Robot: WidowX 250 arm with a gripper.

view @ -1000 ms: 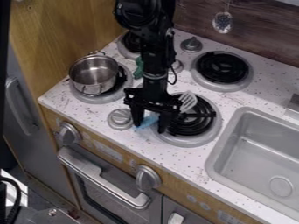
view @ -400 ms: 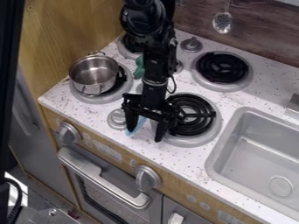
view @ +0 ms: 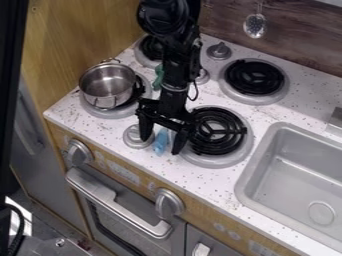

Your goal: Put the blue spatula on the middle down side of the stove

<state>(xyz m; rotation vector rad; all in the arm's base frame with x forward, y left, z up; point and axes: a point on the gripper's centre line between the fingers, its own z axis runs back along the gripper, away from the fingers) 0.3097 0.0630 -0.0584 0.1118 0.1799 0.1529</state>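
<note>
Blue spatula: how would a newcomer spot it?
On the white speckled stovetop, find the black coil burner nearest the grey sink. Left of it in view, before the round silver knob, a slim blue piece of the spatula shows between the black hand's parted fingers. Its blue stands out from its black and silver neighbours.

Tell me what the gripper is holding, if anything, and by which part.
Nothing, as far as the view shows: the gripper has its fingers spread wider than the blue spatula, whose blue part shows between them without being clamped.
</note>
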